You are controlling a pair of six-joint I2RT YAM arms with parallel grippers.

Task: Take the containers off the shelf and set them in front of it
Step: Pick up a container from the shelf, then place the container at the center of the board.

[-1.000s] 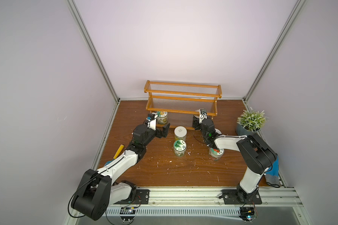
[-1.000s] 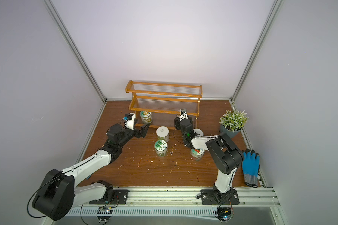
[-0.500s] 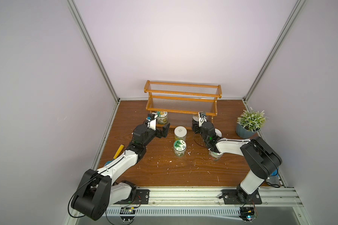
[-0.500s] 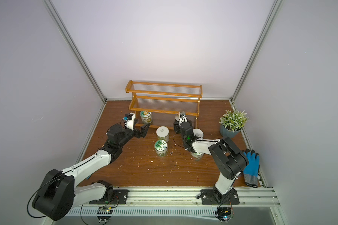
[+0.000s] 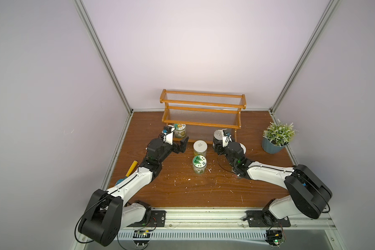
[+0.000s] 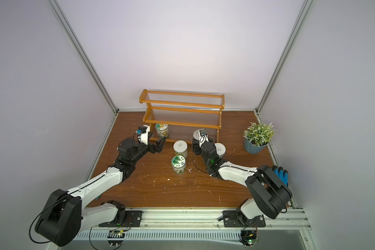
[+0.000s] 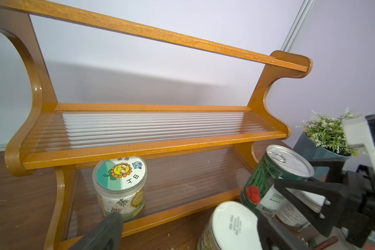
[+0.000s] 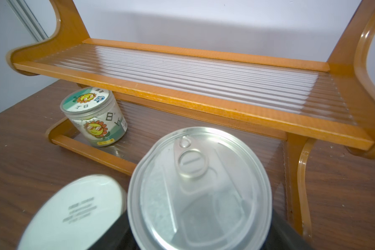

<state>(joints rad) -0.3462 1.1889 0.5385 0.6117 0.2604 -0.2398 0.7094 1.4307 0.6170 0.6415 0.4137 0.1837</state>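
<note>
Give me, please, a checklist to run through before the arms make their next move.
1. The left end effector is open: ok.
2. The sunflower jar stands upright on the bottom tier of the shelf: ok.
3. That jar is centred between the left fingers: not ok, it lines up with one finger.
4. The right end effector is shut on the silver can: ok.
5. The can is clear of the bottom rail: cannot tell.

Pale lilac walls [image 5: 193,43], aluminium corner posts [image 5: 103,56], brown wood-grain tabletop [image 5: 182,194]
</note>
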